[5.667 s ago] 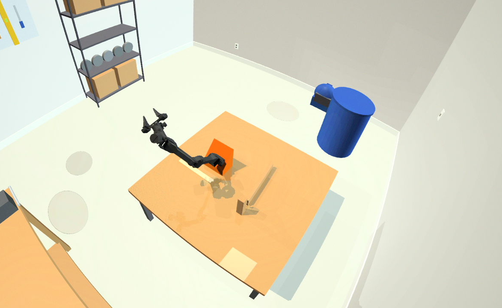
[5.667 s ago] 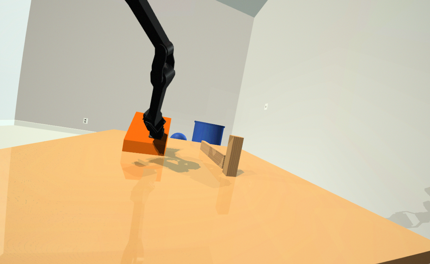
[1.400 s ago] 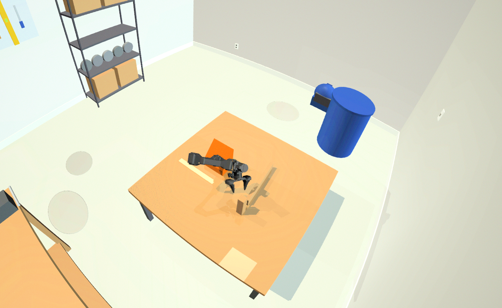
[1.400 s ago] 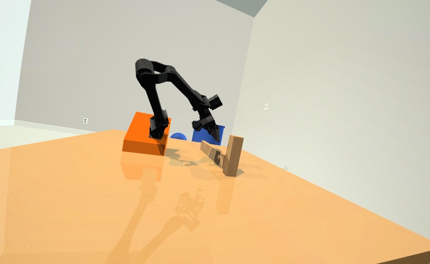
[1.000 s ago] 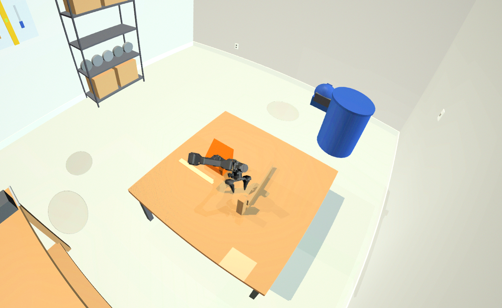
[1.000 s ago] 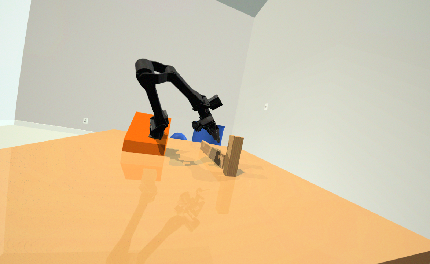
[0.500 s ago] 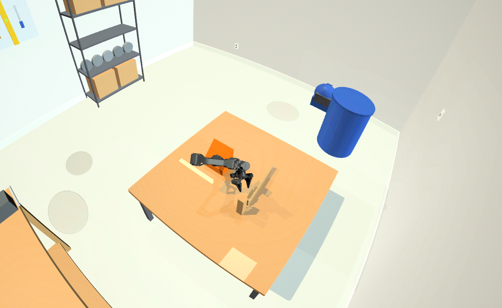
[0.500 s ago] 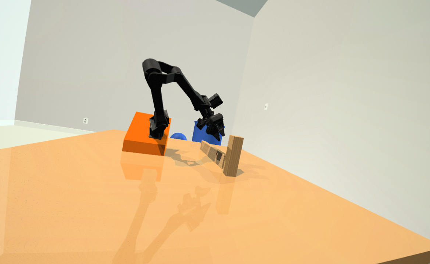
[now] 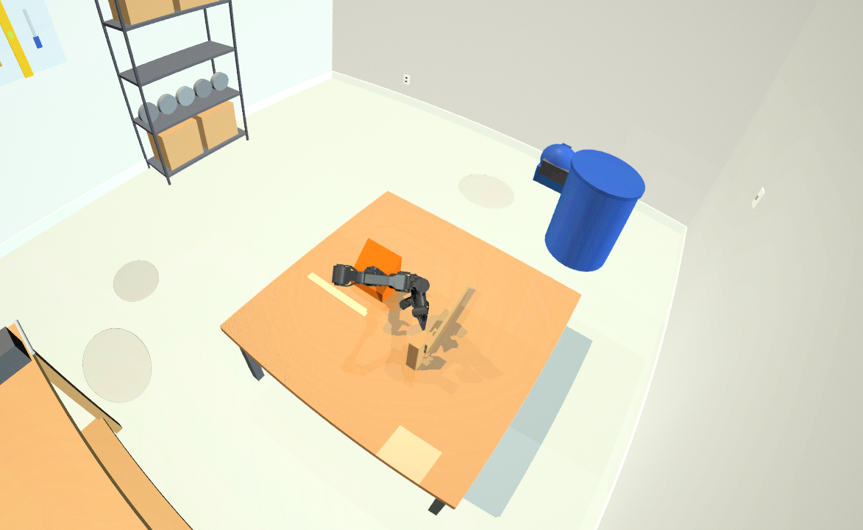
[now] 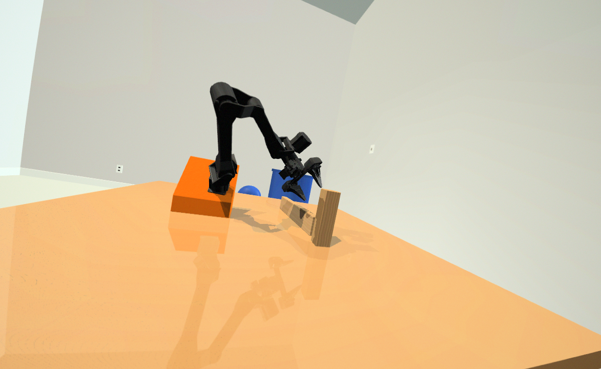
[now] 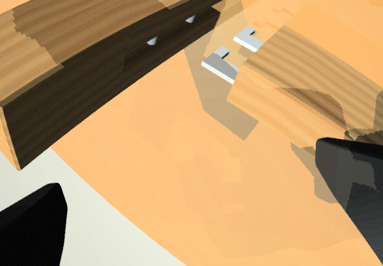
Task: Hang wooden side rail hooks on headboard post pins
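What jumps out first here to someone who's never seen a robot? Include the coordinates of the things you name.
Probably the black jointed robot arm (image 9: 374, 279) (image 10: 225, 132), rising from a bright orange block (image 9: 377, 249) (image 10: 201, 185) on the wooden table (image 9: 329, 395) (image 10: 109, 284). Next, perhaps, the big blue cylindrical barrel (image 9: 592, 214) (image 10: 277, 183) standing on the floor beyond the table.

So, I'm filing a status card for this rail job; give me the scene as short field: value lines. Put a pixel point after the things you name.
jaws (image 9: 423, 327) (image 10: 313, 193): open, holding nothing
side rail (image 9: 453, 310) (image 10: 297, 215) (image 11: 307, 74): on the table, unhung
hooks (image 11: 219, 64): two, steel, on rail's end, short of the post
post (image 9: 413, 355) (image 10: 327, 218) (image 11: 80, 50): upright
pins (image 11: 152, 41): two visible in slot, bare
base block (image 9: 378, 253) (image 10: 201, 183): orange, under the arm
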Action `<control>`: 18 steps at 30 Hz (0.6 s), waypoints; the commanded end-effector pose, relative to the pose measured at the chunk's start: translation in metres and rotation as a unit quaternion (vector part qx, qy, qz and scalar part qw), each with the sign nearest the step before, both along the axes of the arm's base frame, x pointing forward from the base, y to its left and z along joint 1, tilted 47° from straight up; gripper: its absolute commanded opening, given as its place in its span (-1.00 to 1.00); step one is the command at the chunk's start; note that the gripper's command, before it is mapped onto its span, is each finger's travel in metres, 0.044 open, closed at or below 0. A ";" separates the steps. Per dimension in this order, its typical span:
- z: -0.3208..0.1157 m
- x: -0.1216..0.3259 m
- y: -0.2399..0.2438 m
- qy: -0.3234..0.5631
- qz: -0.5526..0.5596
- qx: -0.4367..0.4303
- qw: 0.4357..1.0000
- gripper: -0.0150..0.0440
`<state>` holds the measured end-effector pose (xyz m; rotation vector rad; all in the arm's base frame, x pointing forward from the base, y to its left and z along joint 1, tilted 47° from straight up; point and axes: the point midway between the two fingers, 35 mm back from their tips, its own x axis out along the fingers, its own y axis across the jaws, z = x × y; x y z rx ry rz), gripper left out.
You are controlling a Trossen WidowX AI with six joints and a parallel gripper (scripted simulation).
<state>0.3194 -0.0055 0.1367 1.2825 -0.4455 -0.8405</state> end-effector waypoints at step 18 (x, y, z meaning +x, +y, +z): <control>-0.009 -0.003 -0.007 0.446 0.039 -0.423 0.788 1.00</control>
